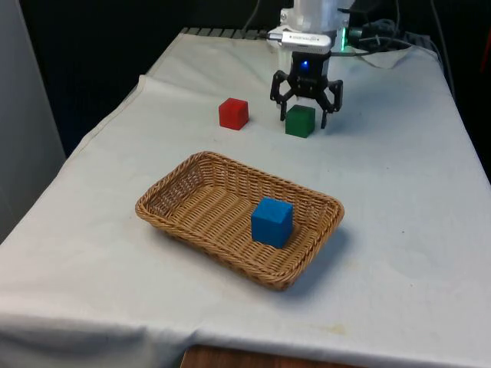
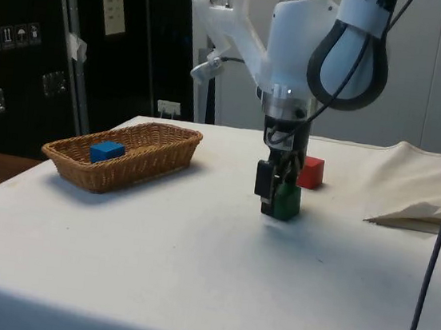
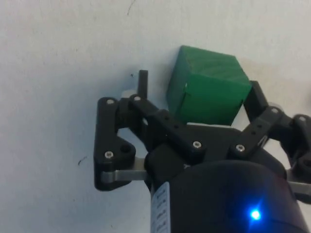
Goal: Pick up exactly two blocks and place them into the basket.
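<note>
While the woven wicker basket [image 1: 196, 180] is sitting on the white cloth [image 1: 399, 199] toward the near end of the table, one blue block [image 1: 271, 221] is lying inside it, close to the end at the front view's right. Three blocks are showing in all: one blue, one red, one green, each a plain solid-coloured cube with no markings. The red block [image 1: 233, 113] is resting on the cloth beyond the basket, well apart from it, and the green block [image 1: 300, 120] is standing near it, toward the front view's right. The gripper [image 1: 306, 107] is hanging low over the green block with its jaws spread wide, one finger [image 3: 142, 83] on each side of the cube and a gap visible between only one finger and the green block, so nothing is being grasped
</note>
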Controlling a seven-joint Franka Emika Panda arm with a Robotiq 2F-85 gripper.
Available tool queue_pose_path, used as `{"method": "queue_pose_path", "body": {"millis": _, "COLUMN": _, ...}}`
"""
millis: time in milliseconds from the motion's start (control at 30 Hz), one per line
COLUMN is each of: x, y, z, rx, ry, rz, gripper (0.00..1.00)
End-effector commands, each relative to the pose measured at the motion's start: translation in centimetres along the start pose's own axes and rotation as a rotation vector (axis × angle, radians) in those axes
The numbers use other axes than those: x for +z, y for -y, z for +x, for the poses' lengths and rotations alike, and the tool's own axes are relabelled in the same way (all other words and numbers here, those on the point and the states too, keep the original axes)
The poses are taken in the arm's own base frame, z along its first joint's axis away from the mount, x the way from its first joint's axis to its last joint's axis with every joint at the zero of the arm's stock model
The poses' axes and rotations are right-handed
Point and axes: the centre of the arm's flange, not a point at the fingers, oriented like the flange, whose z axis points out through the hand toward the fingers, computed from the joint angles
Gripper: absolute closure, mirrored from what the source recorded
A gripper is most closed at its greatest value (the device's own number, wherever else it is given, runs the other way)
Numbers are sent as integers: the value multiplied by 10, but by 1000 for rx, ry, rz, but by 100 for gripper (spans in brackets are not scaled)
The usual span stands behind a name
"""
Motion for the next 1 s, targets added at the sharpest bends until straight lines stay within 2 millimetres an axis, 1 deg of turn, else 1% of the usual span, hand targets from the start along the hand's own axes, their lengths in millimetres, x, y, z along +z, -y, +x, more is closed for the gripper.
{"method": "queue_pose_path", "body": {"millis": 0, "x": -2, "y": 2, "z": -1, "rx": 3, "ry": -5, "rz": 9, "gripper": 10}}
{"method": "queue_pose_path", "body": {"millis": 33, "x": -2, "y": 2, "z": -1, "rx": 4, "ry": -6, "rz": 8, "gripper": 19}}
{"method": "queue_pose_path", "body": {"millis": 100, "x": 1, "y": 0, "z": 0, "rx": 0, "ry": 1, "rz": -1, "gripper": 42}}
{"method": "queue_pose_path", "body": {"millis": 133, "x": -1, "y": 3, "z": 0, "rx": 3, "ry": -6, "rz": 7, "gripper": 42}}
{"method": "queue_pose_path", "body": {"millis": 167, "x": -1, "y": 3, "z": -1, "rx": 3, "ry": -5, "rz": 7, "gripper": 71}}
{"method": "queue_pose_path", "body": {"millis": 233, "x": -1, "y": 3, "z": 0, "rx": 2, "ry": -6, "rz": 7, "gripper": 92}}
{"method": "queue_pose_path", "body": {"millis": 267, "x": -1, "y": 3, "z": 0, "rx": 2, "ry": -6, "rz": 7, "gripper": 100}}
{"method": "queue_pose_path", "body": {"millis": 533, "x": 0, "y": 3, "z": 0, "rx": 3, "ry": -6, "rz": 6, "gripper": 100}}
{"method": "queue_pose_path", "body": {"millis": 733, "x": -12, "y": 1, "z": 6, "rx": 1, "ry": -13, "rz": 11, "gripper": 100}}
{"method": "queue_pose_path", "body": {"millis": 767, "x": -9, "y": 3, "z": 5, "rx": -1, "ry": -17, "rz": 13, "gripper": 100}}
{"method": "queue_pose_path", "body": {"millis": 833, "x": -19, "y": 1, "z": 11, "rx": 0, "ry": -15, "rz": 16, "gripper": 100}}
{"method": "queue_pose_path", "body": {"millis": 967, "x": -31, "y": 2, "z": 22, "rx": -1, "ry": -21, "rz": 24, "gripper": 100}}
